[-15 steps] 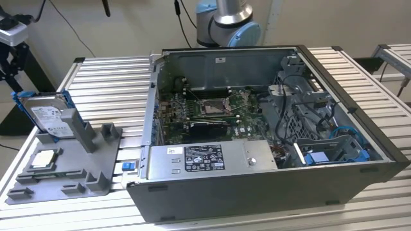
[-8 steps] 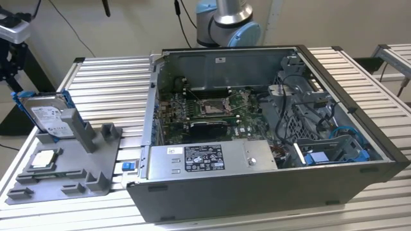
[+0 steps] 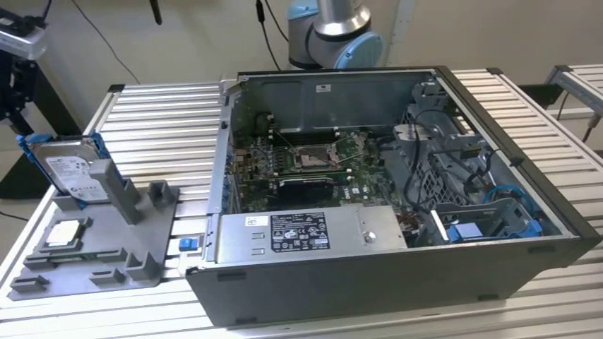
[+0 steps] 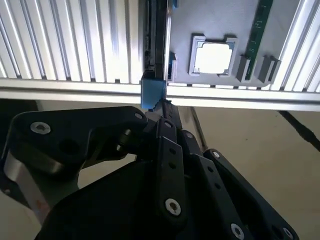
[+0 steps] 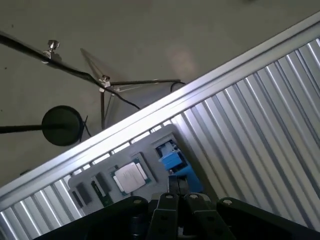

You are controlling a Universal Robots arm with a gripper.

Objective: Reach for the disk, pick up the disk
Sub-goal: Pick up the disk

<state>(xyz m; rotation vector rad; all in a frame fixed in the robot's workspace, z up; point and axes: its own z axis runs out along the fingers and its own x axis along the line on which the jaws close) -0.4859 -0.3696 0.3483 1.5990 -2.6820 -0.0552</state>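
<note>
1. The tabletop (image 3: 151, 113) is a bed of aluminium slats. It carries everything here.
2. An open computer case (image 3: 377, 282) lies on it, toward the exterior view's right, with its board and cabling exposed.
3. A grey holder (image 3: 141, 233) sits beside the case, on the exterior view's left and close to the tabletop's edge.
4. The disk (image 3: 73, 171) stands on edge in a slot of that holder, label side showing, and it has not been lifted.
   - It looks stiff and fairly heavy for its size, and the bare metal faces look smooth enough to slip.
   - The blue rail (image 4: 152, 92) along its edges should give the surer hold (plastic gives more bite than polished metal).
   - It is likely sensitive to knocks, so I would judge a straight pull out of the slot safer than any twisting.
5. The end effector (image 5: 174, 182) hangs over the end of the disk nearest the tabletop's edge.
   - In both wrist views its tip is at the blue rail, touching it or just short of it.
   - It is closed at the rail, not open.
6. A small square processor chip (image 3: 64, 233) lies flat in its own recess of the holder, near the disk and untouched.
</note>
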